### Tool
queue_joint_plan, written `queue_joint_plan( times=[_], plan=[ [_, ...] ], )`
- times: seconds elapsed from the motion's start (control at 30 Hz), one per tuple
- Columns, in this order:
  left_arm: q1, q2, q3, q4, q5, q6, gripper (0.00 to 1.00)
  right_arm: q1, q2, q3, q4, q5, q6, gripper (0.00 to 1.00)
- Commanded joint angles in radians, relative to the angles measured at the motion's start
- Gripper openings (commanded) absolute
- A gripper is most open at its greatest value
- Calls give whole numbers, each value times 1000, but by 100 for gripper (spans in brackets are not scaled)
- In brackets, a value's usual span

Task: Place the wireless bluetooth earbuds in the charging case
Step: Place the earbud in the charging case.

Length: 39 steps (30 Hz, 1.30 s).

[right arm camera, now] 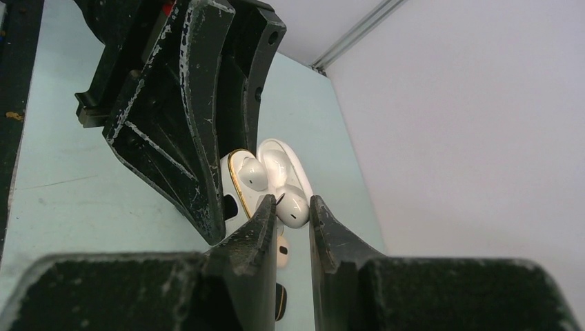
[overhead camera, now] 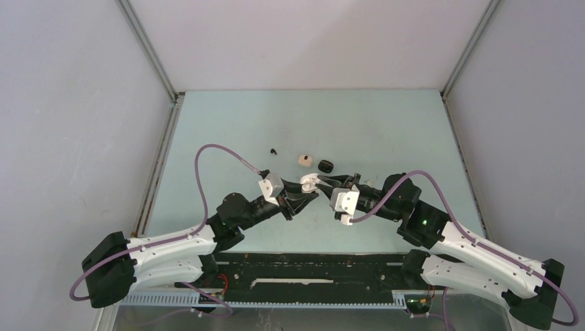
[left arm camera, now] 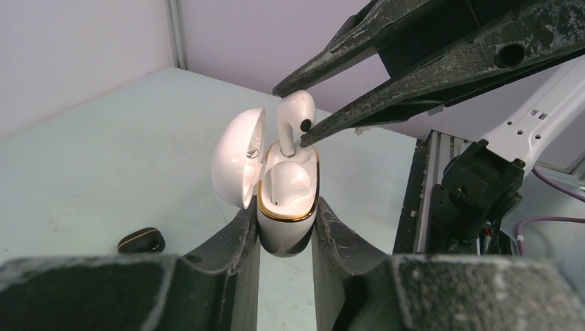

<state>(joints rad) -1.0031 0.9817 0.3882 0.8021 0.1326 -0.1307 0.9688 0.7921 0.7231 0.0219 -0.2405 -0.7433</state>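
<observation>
The right tool (right arm camera: 291, 207) is nearly closed, pinching a white earbud (left arm camera: 296, 114) by its head at the centre of the left wrist view. The earbud's stem points down into the open charging case (left arm camera: 284, 238). The left tool (left arm camera: 286, 222) is clamped on that case, whose lid (left arm camera: 238, 158) is swung to the left. A second earbud (left arm camera: 288, 185) already sits in its slot. Insertion looks under way. The next move probably calls for a straight push down, then letting go.

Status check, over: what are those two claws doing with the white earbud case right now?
Left gripper shut on white charging case, lid open. Right gripper pinching white earbud, stem partway in its slot. Other earbud already seated. Nothing blocking.
</observation>
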Motion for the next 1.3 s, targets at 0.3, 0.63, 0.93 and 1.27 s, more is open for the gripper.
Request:
queue_joint_plan(
  times=[0.3,0.63,0.93,1.27],
  plan=[
    [2,-32,3,76,-19,22,0,11,21,29,-65,-19,-64,0],
    [1,-35,-7,85,-19,45,0,21,39,38,-65,0,-54,17],
    [1,-36,-12,92,-25,45,0,4,47,56,-63,16,18,19],
    [1,-35,-12,95,-22,45,0,-2,44,58,-78,-5,29,28]
  ],
)
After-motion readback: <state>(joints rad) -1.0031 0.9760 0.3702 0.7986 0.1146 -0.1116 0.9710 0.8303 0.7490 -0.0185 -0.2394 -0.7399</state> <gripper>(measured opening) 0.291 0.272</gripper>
